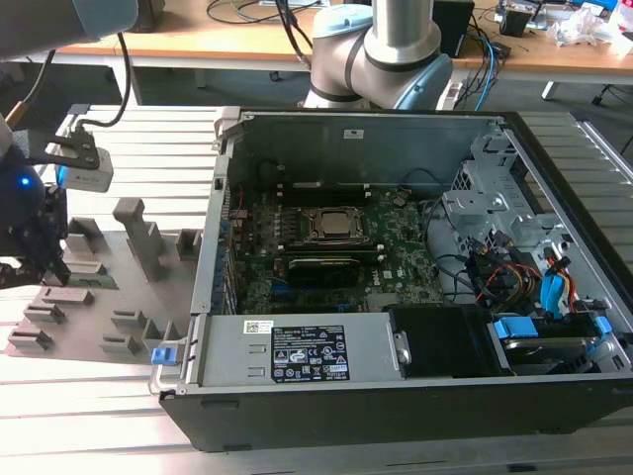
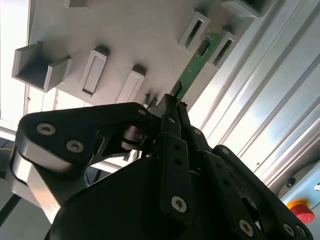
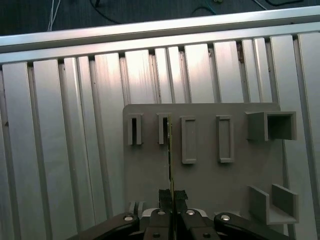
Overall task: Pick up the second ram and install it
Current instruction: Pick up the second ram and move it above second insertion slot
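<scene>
Second ram [image 2: 197, 62]: thin green board stick, edge-on over the fixture tray [image 3: 210, 170], far end beside one of its slotted blocks.
Gripper [image 2: 172, 107]: I see it clamped narrow on the stick's end nearest it.
Handling: I judge it light, stiff and fragile; pinch bare board, spare the contacts.
Tray: grey matte plastic, upright blocks.

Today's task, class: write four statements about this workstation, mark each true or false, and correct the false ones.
1. The computer case lies open, its motherboard exposed. True.
2. The second ram is seated on the motherboard. False: the tool holds it at the grey fixture tray.
3. The tool is shut on the second ram. True.
4. The fixture tray sits inside the case. False: it lies on the slatted table, to the exterior view's left of the case.
</scene>
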